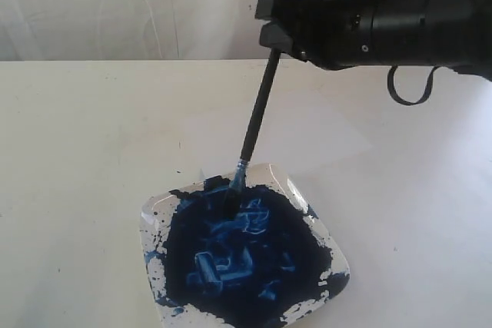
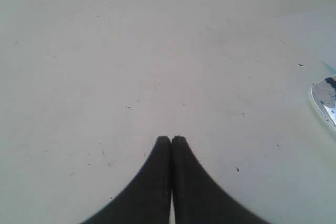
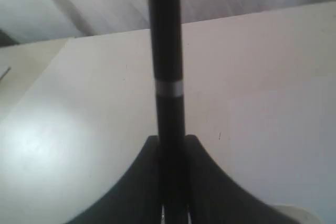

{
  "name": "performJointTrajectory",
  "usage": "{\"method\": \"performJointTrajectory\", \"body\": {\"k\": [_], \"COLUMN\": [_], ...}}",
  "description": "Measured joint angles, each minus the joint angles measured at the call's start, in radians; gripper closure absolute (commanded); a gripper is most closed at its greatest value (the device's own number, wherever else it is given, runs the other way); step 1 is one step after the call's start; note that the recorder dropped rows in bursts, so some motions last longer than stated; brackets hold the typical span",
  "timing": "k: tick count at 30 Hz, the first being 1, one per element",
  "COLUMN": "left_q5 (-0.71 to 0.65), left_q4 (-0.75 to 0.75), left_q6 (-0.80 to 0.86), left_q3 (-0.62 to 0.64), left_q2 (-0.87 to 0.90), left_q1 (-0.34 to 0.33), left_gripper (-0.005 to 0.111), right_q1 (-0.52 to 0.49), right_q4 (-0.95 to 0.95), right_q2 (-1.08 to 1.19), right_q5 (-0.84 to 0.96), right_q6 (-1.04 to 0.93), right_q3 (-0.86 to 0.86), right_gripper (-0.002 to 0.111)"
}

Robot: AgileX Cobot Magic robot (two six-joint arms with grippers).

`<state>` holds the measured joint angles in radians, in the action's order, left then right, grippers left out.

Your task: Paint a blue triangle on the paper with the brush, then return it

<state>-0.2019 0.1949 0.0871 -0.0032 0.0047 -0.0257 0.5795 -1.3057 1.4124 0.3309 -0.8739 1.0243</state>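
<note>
a: which step is this?
b: loading paint, i'd say. the right tool (image 1: 275, 27) is clamped on the brush (image 1: 257, 113), its bristles dipped in the blue paint near one edge of the plate (image 1: 154, 228).
a: and the left tool (image 2: 171, 140)?
b: tips pressed together, empty, over bare bench (image 2: 105, 51).
a: next?
b: lift clear without dripping and carry it to the paper. i can't pick the paper out here, and no triangle shows.

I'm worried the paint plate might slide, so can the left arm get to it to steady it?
Probably yes: the left gripper, shut and empty, has only bare table between it and the paint plate rim.
</note>
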Motion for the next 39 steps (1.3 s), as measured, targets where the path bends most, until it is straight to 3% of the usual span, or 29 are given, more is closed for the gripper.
{"method": "performJointTrajectory", "body": {"k": [5,17,25,39], "left_q5": [0.000,0.000,0.000,0.000], "left_q4": [0.000,0.000,0.000,0.000], "left_q6": [0.000,0.000,0.000,0.000], "left_q3": [0.000,0.000,0.000,0.000], "left_q2": [0.000,0.000,0.000,0.000], "left_q1": [0.000,0.000,0.000,0.000], "left_gripper": [0.107,0.107,0.107,0.107], "right_q1": [0.046,0.079,0.079,0.079], "right_q4": [0.000,0.000,0.000,0.000], "right_q2": [0.000,0.057,0.065,0.199], "right_q5": [-0.010,-0.049,-0.016,-0.047], "right_q6": [-0.142,-0.192,-0.491,-0.504], "right_q3": [0.009,0.010,0.010,0.010], "right_gripper": [0.108,0.108,0.108,0.108]}}
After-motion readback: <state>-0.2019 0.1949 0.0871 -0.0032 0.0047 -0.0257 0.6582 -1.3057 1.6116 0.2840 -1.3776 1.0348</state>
